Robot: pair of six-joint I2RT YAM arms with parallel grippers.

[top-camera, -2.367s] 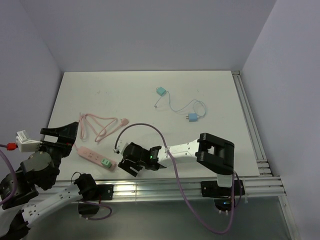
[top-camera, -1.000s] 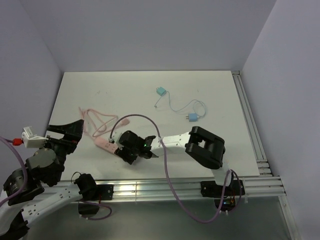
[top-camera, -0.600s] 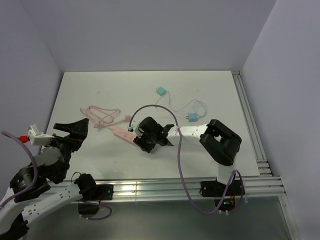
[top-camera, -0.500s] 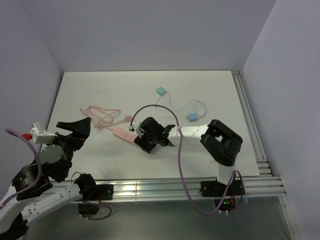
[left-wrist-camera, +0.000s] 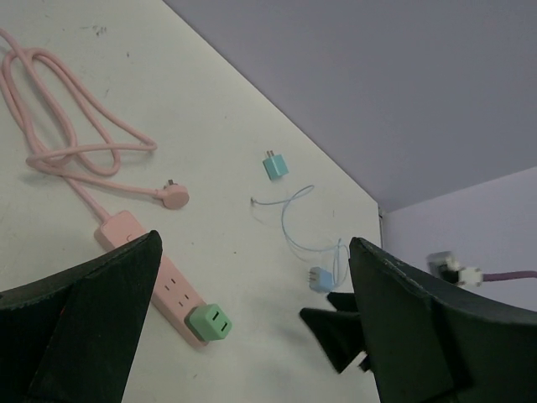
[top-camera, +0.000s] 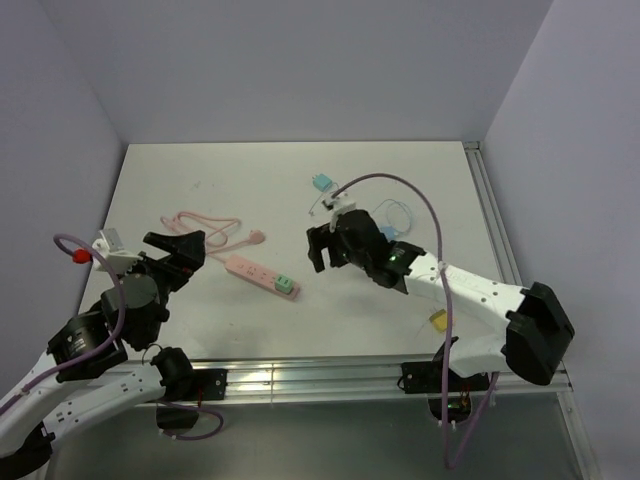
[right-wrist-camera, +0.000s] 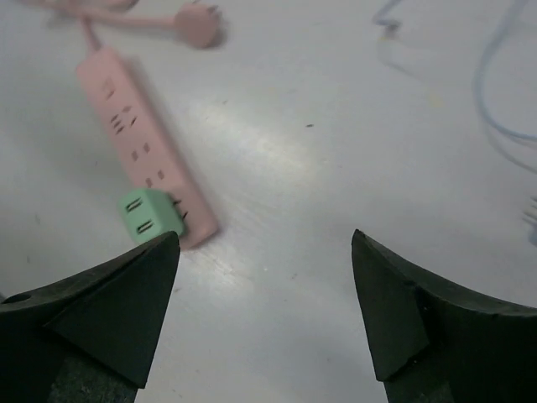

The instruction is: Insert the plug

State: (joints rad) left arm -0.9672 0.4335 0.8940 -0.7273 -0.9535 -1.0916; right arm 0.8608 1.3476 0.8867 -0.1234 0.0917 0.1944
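A long pink plastic power strip (top-camera: 255, 273) lies left of centre in the top view, with a green cube plug (top-camera: 285, 288) sitting on its lower-right end. A small teal plug (top-camera: 321, 183) rests above centre. The left gripper (left-wrist-camera: 256, 241) and right gripper (right-wrist-camera: 265, 235) both have jaws spread wide, holding nothing.

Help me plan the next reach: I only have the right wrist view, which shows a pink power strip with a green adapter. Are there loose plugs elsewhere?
Observer: Yes. A teal plug lies farther back, well apart from the power strip.
Operator: Any others?
Observer: A blue plug lies nearer than the teal one, to its right.
Operator: And where is the other arm?
Observer: The left pincer is open and empty, just left of the power strip.
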